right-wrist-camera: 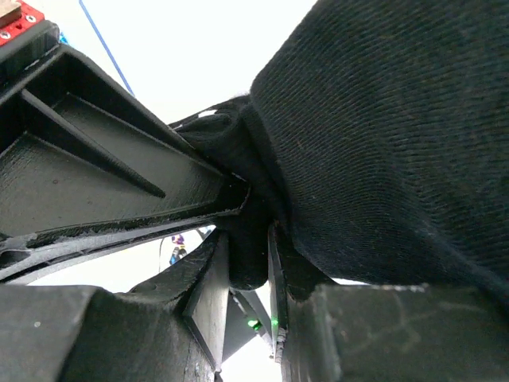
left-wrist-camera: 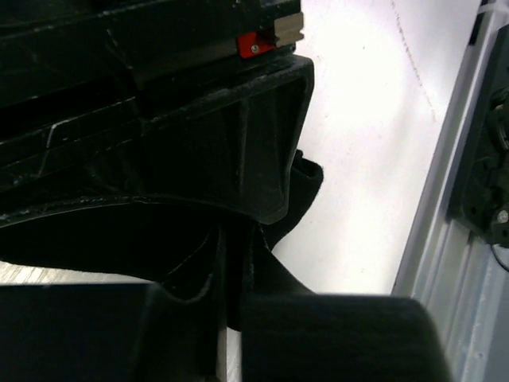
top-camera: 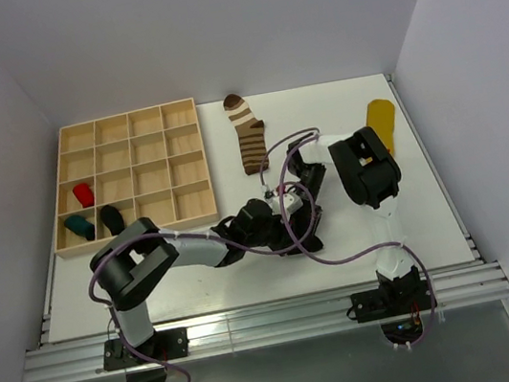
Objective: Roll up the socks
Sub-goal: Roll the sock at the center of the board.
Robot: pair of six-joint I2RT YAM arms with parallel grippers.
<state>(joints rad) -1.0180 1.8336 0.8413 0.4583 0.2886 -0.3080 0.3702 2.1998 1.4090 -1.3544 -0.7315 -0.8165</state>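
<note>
I see both arms meeting at the middle of the white table [top-camera: 418, 213]. My right gripper [right-wrist-camera: 248, 306] pinches a fold of the black sock [right-wrist-camera: 382, 143], a fine ribbed knit that bulges over its right finger. My left gripper [left-wrist-camera: 229, 326] has its jaws pressed almost together on a thin edge of the same soft fabric, just under the other gripper's ribbed plastic finger. The brown-and-cream striped sock [top-camera: 247, 134] lies flat farther back. The yellow sock [top-camera: 381, 119] lies far right, partly behind the right arm. The wooden compartment tray [top-camera: 151, 149] sits far left and holds a red bundle [top-camera: 84, 194], a teal bundle [top-camera: 79, 226] and a black bundle [top-camera: 112, 217].
</note>
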